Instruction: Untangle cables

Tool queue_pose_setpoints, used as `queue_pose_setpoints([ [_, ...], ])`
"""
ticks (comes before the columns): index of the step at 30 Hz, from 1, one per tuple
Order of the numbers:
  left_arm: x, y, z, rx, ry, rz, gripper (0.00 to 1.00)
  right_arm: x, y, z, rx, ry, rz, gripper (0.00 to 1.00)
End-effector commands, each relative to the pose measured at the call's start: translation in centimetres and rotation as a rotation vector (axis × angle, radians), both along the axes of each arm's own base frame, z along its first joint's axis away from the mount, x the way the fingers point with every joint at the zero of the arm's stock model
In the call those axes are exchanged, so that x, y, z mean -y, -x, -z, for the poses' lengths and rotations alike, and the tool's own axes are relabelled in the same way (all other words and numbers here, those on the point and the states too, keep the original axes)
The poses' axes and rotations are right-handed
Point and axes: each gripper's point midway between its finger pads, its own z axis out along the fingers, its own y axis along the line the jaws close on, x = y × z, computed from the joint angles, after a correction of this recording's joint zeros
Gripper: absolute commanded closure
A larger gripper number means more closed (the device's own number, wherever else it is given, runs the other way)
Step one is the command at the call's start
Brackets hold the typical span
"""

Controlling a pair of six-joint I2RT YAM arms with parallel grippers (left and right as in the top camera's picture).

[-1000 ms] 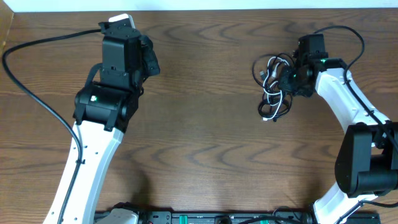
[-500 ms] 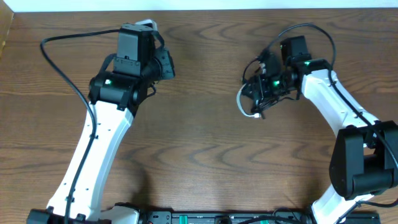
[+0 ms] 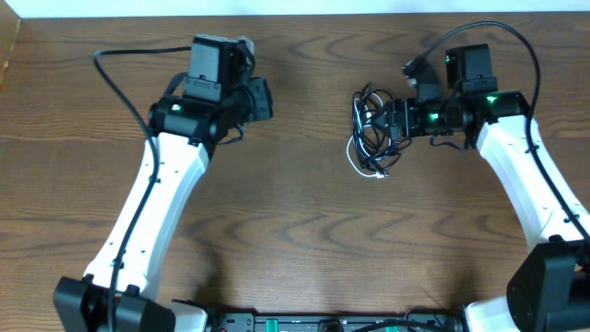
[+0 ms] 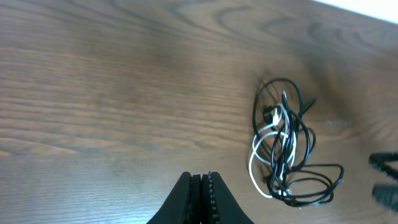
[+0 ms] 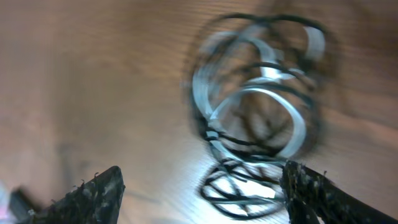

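Observation:
The cables (image 3: 369,134) lie in one tangled bundle on the wooden table, right of centre: several thin black loops and a white loop (image 3: 355,159). My right gripper (image 3: 392,122) is open just to the right of the bundle, pointing left at it. In the blurred right wrist view its wide-apart fingers (image 5: 102,190) flank the nearest black loop of the cables (image 5: 261,106); nothing is pinched. My left gripper (image 3: 263,100) is shut and empty, a good way left of the bundle. The left wrist view shows the left gripper (image 4: 200,178) with jaws pressed together and the cables (image 4: 286,149) ahead to the right.
The thick black arm cable (image 3: 111,78) arcs beside the left arm, and another (image 3: 516,41) loops over the right arm. The table's far edge (image 3: 304,15) meets a white strip. Dark equipment (image 3: 304,323) lines the near edge.
The right gripper has opened and let go of the bundle, which now lies further left than a second ago. The left arm has swung right, towards the table's middle.

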Motion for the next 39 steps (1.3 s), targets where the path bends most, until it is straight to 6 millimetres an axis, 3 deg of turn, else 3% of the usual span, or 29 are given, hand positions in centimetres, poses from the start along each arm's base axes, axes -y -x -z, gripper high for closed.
queue_pose_setpoints([
  [1, 2.3, 0.3, 1.1, -0.029, 0.008, 0.062, 0.92, 2.6, -0.7, 1.2, -0.047, 0.096, 0.173, 0.23],
  [5, 5.4, 0.4, 3.2, -0.056, 0.001, 0.129, 0.9, 3.9, -1.1, 1.5, -0.054, 0.142, 0.248, 0.23],
  [9, 9.4, -0.2, 4.8, -0.048, 0.046, 0.212, 0.65, 4.9, -1.2, 1.6, -0.06, 0.144, 0.274, 0.23],
  [12, 12.0, -1.1, 6.1, -0.037, 0.096, 0.235, 0.53, 6.0, -1.2, 1.7, -0.071, 0.145, 0.3, 0.23],
  [17, 15.3, -2.3, 8.4, -0.015, 0.138, 0.276, 0.48, 7.8, -1.0, 1.9, -0.098, 0.15, 0.342, 0.23],
  [24, 18.6, -1.8, 12.6, -0.05, 0.142, 0.341, 0.44, 8.8, -0.8, 2.1, -0.102, 0.163, 0.342, 0.23],
  [28, 19.4, -1.2, 14.6, -0.081, 0.129, 0.357, 0.44, 8.8, -0.8, 2.1, -0.099, 0.166, 0.337, 0.23],
  [33, 19.4, -1.1, 15.4, -0.094, 0.117, 0.355, 0.47, 8.8, -0.8, 2.1, -0.099, 0.166, 0.335, 0.23],
  [36, 19.3, -1.3, 15.4, -0.088, 0.112, 0.349, 0.63, 8.8, -0.8, 2.1, -0.099, 0.166, 0.335, 0.23],
  [39, 18.8, -1.8, 15.5, -0.073, 0.085, 0.323, 0.91, 8.8, -0.8, 2.1, -0.1, 0.166, 0.335, 0.23],
])
